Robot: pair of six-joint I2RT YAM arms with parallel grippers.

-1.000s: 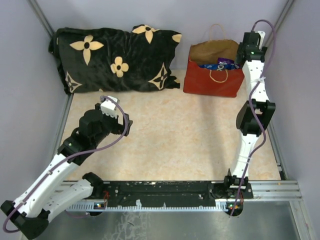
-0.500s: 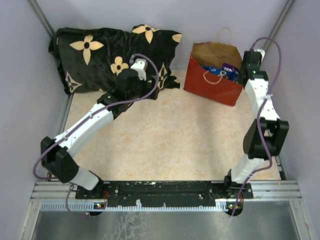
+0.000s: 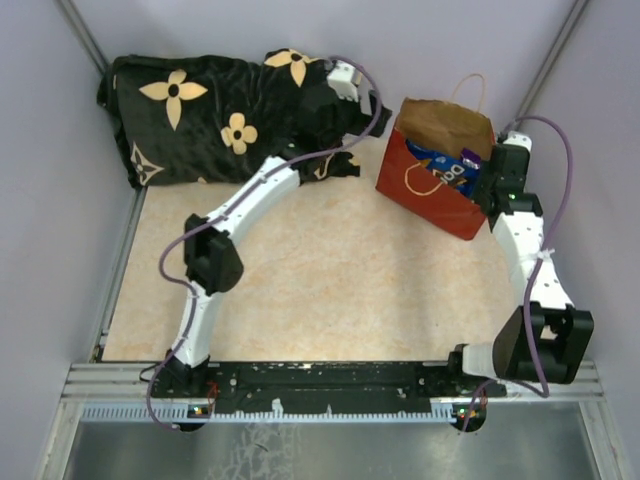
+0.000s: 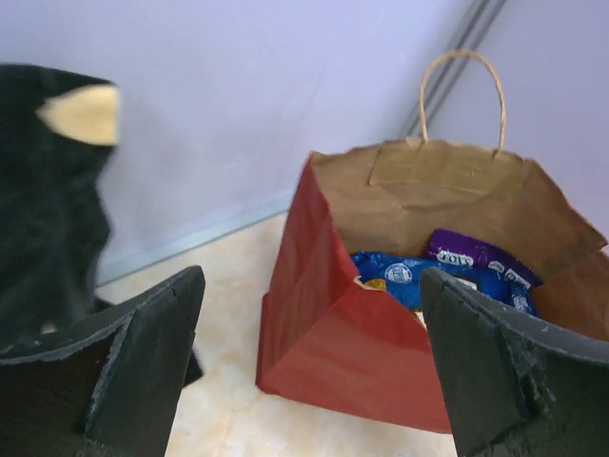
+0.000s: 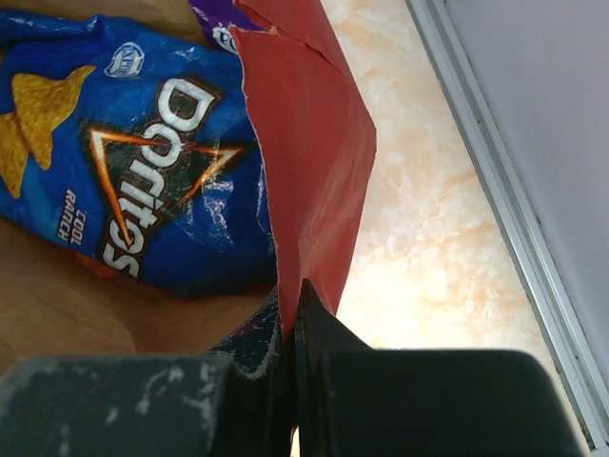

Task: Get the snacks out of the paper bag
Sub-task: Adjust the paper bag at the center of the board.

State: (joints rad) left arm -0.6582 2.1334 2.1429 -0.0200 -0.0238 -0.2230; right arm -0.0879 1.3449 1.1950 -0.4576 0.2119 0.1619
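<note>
The red paper bag (image 3: pixel 428 190) stands tilted at the back right, its brown inside showing. In it lie snacks: a blue Doritos bag (image 3: pixel 441 166) (image 5: pixel 124 162) and a purple packet (image 3: pixel 470 156) (image 4: pixel 476 257). My right gripper (image 3: pixel 487 186) (image 5: pixel 293 307) is shut on the bag's right wall, red paper pinched between its fingers. My left gripper (image 3: pixel 376 112) (image 4: pixel 311 278) hangs open just left of the bag (image 4: pixel 362 352), holding nothing, fingers (image 4: pixel 143 362) wide apart.
A black flower-patterned pillow (image 3: pixel 220 115) (image 4: pixel 48 209) lies along the back wall, right behind my left arm. Lilac walls close in behind and beside the bag. A metal rail (image 5: pixel 495 190) runs along the table's right edge. The bag's cord handle (image 4: pixel 461 86) stands up.
My left arm has swung from the near left across to the bag's left side. My right gripper has closed on the bag's right wall, and the bag has tilted and shifted right.
</note>
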